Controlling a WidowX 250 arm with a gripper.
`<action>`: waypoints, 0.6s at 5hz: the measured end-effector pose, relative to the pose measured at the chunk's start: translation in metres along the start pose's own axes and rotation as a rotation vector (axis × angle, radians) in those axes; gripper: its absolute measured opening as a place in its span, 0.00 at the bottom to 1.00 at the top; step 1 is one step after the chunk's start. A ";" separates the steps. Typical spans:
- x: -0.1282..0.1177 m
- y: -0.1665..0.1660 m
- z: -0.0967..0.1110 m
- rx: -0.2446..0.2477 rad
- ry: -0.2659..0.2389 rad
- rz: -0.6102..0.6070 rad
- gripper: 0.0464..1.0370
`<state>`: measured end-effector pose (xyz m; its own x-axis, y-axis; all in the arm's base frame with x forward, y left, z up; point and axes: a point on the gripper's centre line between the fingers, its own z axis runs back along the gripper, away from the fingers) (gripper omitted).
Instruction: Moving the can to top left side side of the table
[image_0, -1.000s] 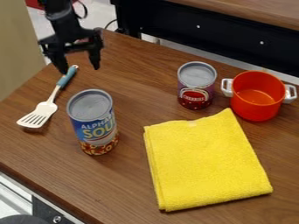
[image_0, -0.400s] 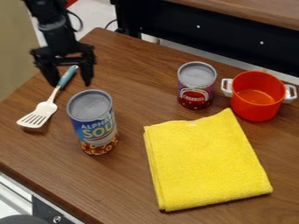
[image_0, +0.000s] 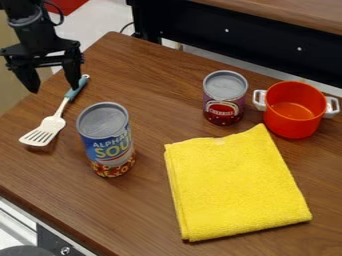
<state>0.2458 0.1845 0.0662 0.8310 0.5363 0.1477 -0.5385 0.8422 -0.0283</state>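
The black gripper (image_0: 55, 89) hangs at the upper left, over the table's left edge near the spatula's handle, its two fingers spread apart with nothing between them. A tall soup can (image_0: 107, 140) with a blue label stands upright on the left part of the wooden table (image_0: 160, 210), below and to the right of the gripper and apart from it. A shorter cherries can (image_0: 224, 97) with a dark red label stands upright right of centre, farther back.
A white spatula (image_0: 50, 125) with a blue handle lies left of the soup can. The folded yellow towel (image_0: 234, 185) covers the front right area. An orange pot (image_0: 294, 110) with white handles stands at the right. Behind the table runs a black frame (image_0: 234, 37).
The gripper has moved left, first coming down toward the spatula's handle and then shifting farther toward the left edge. Its fingers look wider apart now. The cans have not moved.
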 end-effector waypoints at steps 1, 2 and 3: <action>-0.029 -0.010 0.012 -0.045 0.073 -0.074 0.96; -0.063 -0.020 0.019 -0.066 0.115 -0.121 0.96; -0.087 -0.027 0.026 -0.103 0.111 -0.173 0.96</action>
<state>0.1841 0.1136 0.0800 0.9229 0.3818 0.0499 -0.3746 0.9202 -0.1133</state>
